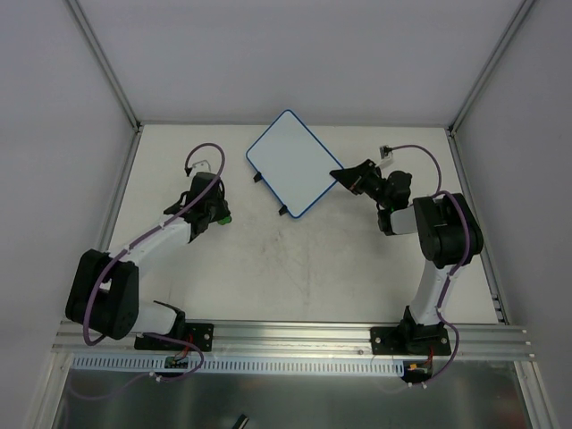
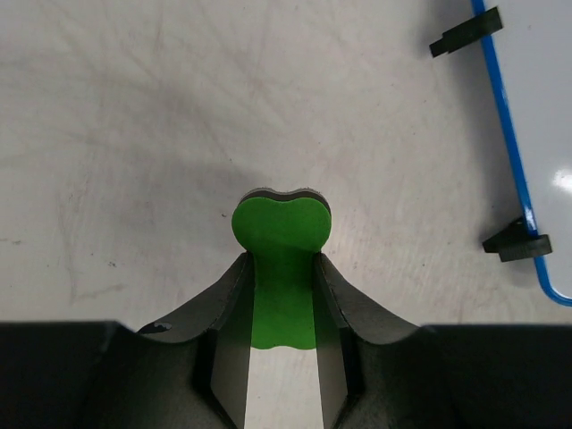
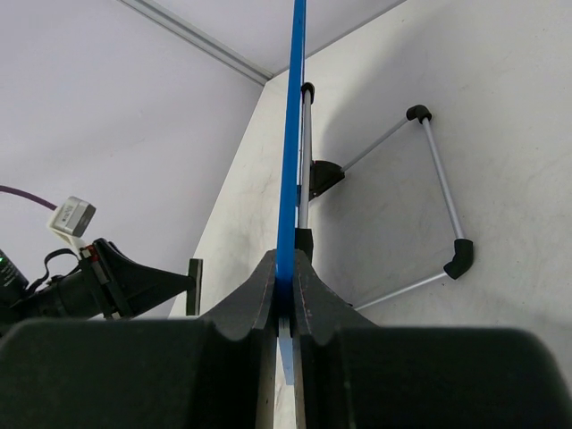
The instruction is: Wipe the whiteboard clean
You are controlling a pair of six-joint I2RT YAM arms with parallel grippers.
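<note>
The whiteboard (image 1: 290, 163) is white with a thin blue rim and black feet, and its face shows no drawing. It lies at the back middle of the table, tilted. My right gripper (image 1: 344, 175) is shut on its right rim, which shows edge-on as a blue strip (image 3: 291, 161) in the right wrist view. My left gripper (image 1: 217, 213) is shut on the green eraser block (image 2: 280, 234), to the left of the board. The board's left edge (image 2: 509, 134) shows in the left wrist view.
A folding metal stand leg (image 3: 438, 188) hangs under the board. The table (image 1: 295, 268) is pale and scuffed, with grey walls at the back and sides. An aluminium rail (image 1: 295, 335) runs along the near edge.
</note>
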